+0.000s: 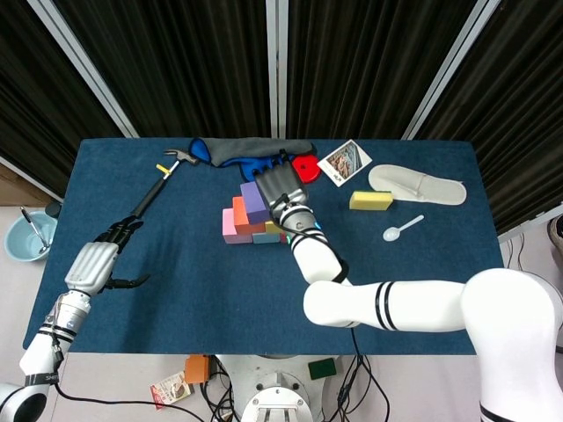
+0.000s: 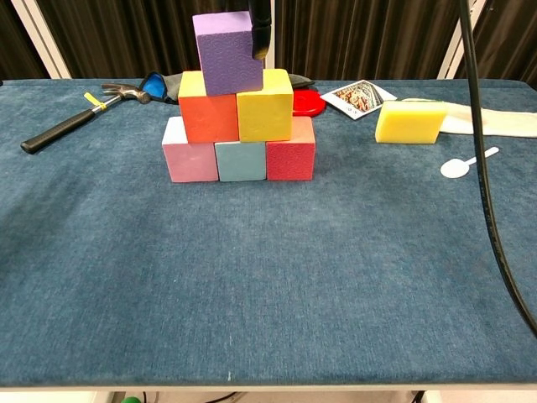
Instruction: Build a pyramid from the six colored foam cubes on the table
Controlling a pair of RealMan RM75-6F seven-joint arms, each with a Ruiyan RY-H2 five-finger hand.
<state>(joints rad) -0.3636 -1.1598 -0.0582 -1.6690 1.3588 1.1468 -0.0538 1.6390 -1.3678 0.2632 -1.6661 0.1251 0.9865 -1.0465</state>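
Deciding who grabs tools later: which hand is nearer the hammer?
Left. The left hand sits just past the hammer handle's end, not touching it. The right hand is over at the purple cube on the pyramid.

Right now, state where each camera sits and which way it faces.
Head view: high above the table, looking down; shows both arms, the left hand and the right hand at the purple cube.
Chest view: low at the near table edge, facing the pyramid at a downward slant; only a dark finger by the purple cube and a cable.
Shared: cubes, hammer, sponge.
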